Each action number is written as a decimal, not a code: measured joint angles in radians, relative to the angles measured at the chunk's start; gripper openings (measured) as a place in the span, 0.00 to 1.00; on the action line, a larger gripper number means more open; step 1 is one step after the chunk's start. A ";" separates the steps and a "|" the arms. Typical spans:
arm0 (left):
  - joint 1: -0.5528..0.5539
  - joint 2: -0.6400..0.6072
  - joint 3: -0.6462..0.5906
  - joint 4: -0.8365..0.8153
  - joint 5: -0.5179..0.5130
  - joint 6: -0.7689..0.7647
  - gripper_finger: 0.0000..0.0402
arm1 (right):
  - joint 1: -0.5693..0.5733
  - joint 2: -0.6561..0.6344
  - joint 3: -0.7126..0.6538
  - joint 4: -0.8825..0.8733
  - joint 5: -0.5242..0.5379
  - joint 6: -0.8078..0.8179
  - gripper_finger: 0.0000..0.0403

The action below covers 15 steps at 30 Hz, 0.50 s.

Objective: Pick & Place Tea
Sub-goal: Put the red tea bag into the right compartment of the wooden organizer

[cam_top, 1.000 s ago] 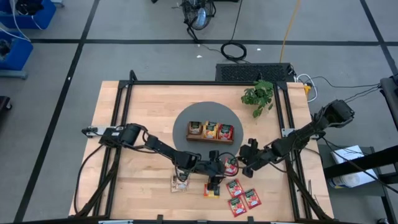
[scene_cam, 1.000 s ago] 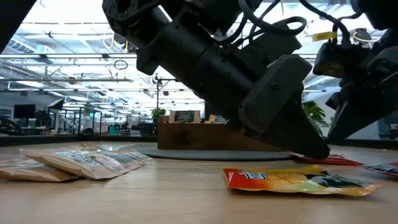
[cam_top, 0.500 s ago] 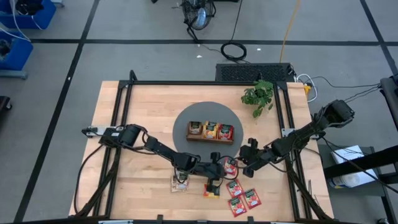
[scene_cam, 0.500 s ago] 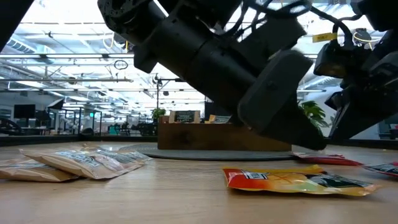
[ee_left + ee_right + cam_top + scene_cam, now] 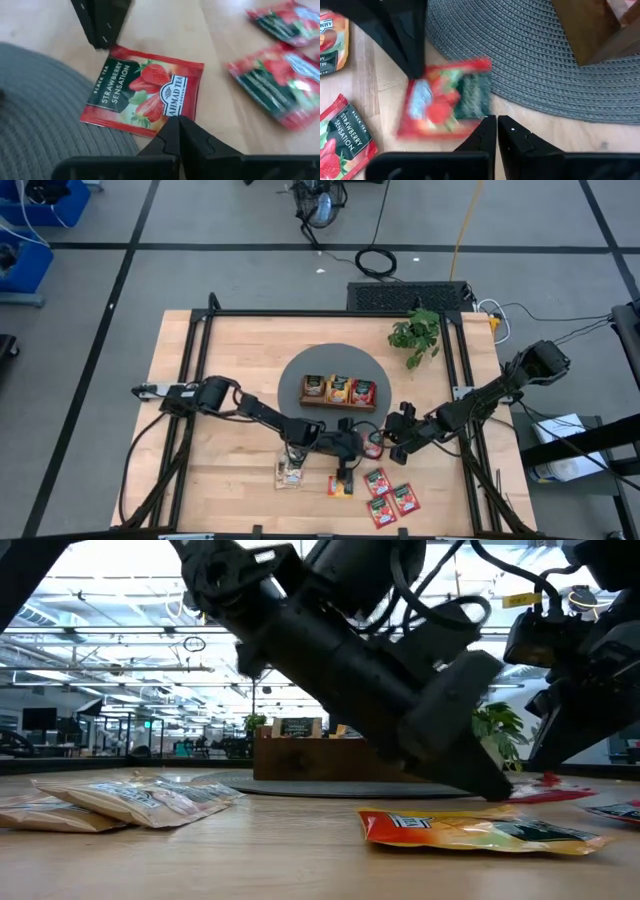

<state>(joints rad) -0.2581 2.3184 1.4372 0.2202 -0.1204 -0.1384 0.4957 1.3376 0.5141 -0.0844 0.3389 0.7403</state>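
Note:
A red strawberry tea sachet [image 5: 145, 92] lies beside the grey round mat [image 5: 300, 385], between my two grippers. My left gripper [image 5: 177, 122] is shut on its edge. In the low view the sachet [image 5: 545, 785] sticks up slightly from that gripper's tip [image 5: 497, 790]. My right gripper [image 5: 492, 120] is shut, with its tips at the sachet's opposite side [image 5: 445, 97]; whether it touches the sachet I cannot tell. The wooden tray [image 5: 338, 402] on the mat holds sachets in its three compartments. My left gripper pinches the red sachet by one edge [image 5: 162, 112], near a corner, between its two fingers. The fingers come in low and slanting from the table's left. The sachet [image 5: 545, 785] stands out beyond the fingertips, tilted a little up off the wood.
Loose sachets lie near the front edge: some overlapping cream ones [image 5: 290, 475], an orange one [image 5: 340, 485] and three red ones [image 5: 378, 480] [image 5: 405, 498] [image 5: 380, 510]. A potted plant [image 5: 415, 335] stands at the far right. Bare wood stretches along the left.
My left gripper has tipped flatter toward the table and taken hold of the red sachet. The sachet lay flat before and now has its free end raised a little. My right arm has kept its place.

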 joint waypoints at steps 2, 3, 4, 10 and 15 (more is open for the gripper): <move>0.003 0.002 0.000 -0.009 0.001 -0.001 0.01 | 0.000 0.000 -0.004 0.002 0.000 0.008 0.06; 0.003 0.001 0.000 -0.010 0.001 -0.002 0.02 | 0.000 0.000 -0.008 0.006 -0.001 0.010 0.08; 0.003 0.001 0.000 -0.010 0.000 -0.002 0.02 | 0.000 0.000 -0.012 0.007 -0.002 0.009 0.09; 0.002 0.002 0.000 -0.028 -0.003 -0.004 0.01 | -0.001 -0.001 -0.016 0.047 -0.003 -0.073 0.23; 0.003 0.013 0.001 -0.028 -0.003 -0.022 0.01 | -0.039 -0.036 -0.016 0.026 -0.044 -0.017 0.30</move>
<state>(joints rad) -0.2547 2.3310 1.4380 0.1917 -0.1230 -0.1600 0.4563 1.3018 0.4984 -0.0579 0.2945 0.7235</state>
